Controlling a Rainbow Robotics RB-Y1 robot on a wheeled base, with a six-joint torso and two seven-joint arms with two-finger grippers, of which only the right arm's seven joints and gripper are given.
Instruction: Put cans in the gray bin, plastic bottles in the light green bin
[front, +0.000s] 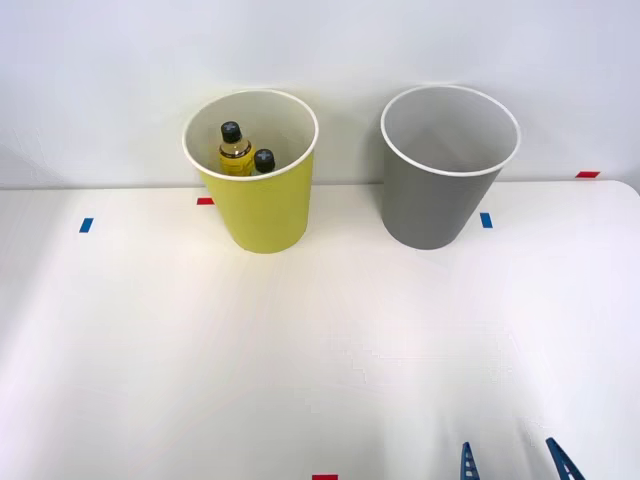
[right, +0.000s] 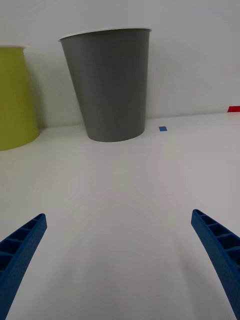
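Bottles binned; no can seen on the desk.
The plastic bottles (front: 245, 152) stand inside the light green bin (front: 262, 215), upper left; the gray bin (front: 435, 205), upper right, looks empty. Your right tool (front: 513, 462), lower right, is spread and holding nothing; I judge sorting finished.

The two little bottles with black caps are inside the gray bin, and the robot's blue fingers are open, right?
Not quite. The plastic bottles sit in the light green bin, not the gray bin, as the front view shows. The right gripper is indeed open.
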